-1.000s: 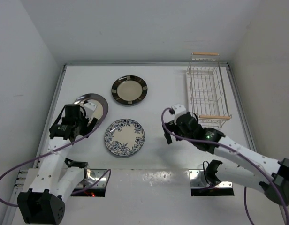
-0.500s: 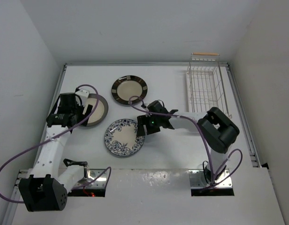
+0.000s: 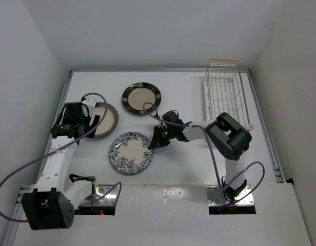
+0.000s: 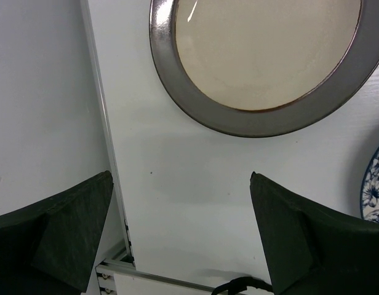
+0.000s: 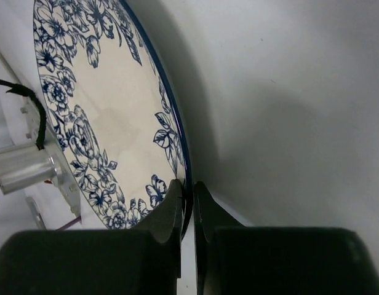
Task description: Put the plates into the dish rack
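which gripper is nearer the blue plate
Right. The right gripper is shut on the blue plate at its right rim. The left gripper is open beside the cream plate, apart from the blue one.

Premises: a robotics laboratory test cell, not a domestic kitchen. Evidence: a white table [image 3: 189, 97] is boxed in by plain white panels [image 3: 30, 72] on three sides. Two robot arms, left [image 3: 55, 164] and right [image 3: 230, 138], are bolted to metal base plates [image 3: 214, 193] at its near edge, with purple cables [image 3: 94, 94] trailing loose. Household items are a blue floral plate [image 3: 131, 152], two dark-rimmed plates [image 3: 141, 97] and a wire dish rack [image 3: 224, 97].
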{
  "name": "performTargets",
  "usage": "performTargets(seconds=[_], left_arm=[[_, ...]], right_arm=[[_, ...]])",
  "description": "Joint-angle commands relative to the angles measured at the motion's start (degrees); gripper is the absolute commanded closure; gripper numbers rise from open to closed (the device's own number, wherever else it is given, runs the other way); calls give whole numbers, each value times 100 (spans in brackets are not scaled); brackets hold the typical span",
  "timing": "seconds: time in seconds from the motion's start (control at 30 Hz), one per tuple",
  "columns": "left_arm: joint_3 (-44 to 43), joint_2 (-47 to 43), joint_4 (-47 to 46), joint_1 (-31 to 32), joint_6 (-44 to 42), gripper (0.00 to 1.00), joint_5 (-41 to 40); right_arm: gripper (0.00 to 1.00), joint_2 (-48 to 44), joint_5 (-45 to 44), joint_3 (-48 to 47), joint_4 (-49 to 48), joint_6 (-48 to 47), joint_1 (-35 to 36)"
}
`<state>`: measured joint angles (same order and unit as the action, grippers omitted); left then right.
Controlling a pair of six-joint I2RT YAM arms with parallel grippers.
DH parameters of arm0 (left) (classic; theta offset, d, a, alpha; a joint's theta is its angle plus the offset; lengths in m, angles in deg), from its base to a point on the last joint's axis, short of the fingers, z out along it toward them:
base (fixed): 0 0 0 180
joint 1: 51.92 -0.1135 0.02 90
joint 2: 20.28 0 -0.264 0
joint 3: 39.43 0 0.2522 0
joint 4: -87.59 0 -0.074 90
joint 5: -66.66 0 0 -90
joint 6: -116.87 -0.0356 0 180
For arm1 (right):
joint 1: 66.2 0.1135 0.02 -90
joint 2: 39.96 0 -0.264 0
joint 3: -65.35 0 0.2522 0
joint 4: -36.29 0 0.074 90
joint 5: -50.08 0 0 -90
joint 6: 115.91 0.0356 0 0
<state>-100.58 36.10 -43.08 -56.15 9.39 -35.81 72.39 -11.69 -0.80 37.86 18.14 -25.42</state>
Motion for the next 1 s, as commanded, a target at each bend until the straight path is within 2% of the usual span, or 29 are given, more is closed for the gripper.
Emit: performTargets(seconds=[0.0, 0.17, 0.27, 0.47, 0.63, 0.67, 0.8, 0.93, 0.97], left_arm=[[-269, 101, -226, -60, 34, 3, 8], [-542, 408, -349, -60, 34, 3, 60], [-744, 637, -411, -60, -19, 3, 60], [-1148, 909, -516, -60, -72, 3, 227], [-1254, 1182, -569, -8, -72, 3, 227], [-1254, 1182, -569, 44, -72, 3, 227], [-1316, 1296, -569, 45, -72, 3, 350], [-1369, 1297, -569, 45, -72, 3, 350], [-1369, 1297, -569, 45, -72, 3, 350]], right_arm=[[100, -424, -10, 79, 119, -458, -113], [100, -1856, -388, -560, 1365, -1433, -315], [100, -2682, -1193, -974, 2015, -1864, -509], [100, -3825, -2145, -1792, 2948, -2480, -1465], [100, -4222, -3322, -2627, 3372, -3192, -2336], [100, -4300, -3628, -2811, 3459, -3245, -2737], [100, -4345, -4471, -3453, 3442, -3796, -3469], [100, -4336, -4975, -3604, 3407, -4352, -3927], [100, -4362, -5133, -3560, 3390, -4753, -4015]])
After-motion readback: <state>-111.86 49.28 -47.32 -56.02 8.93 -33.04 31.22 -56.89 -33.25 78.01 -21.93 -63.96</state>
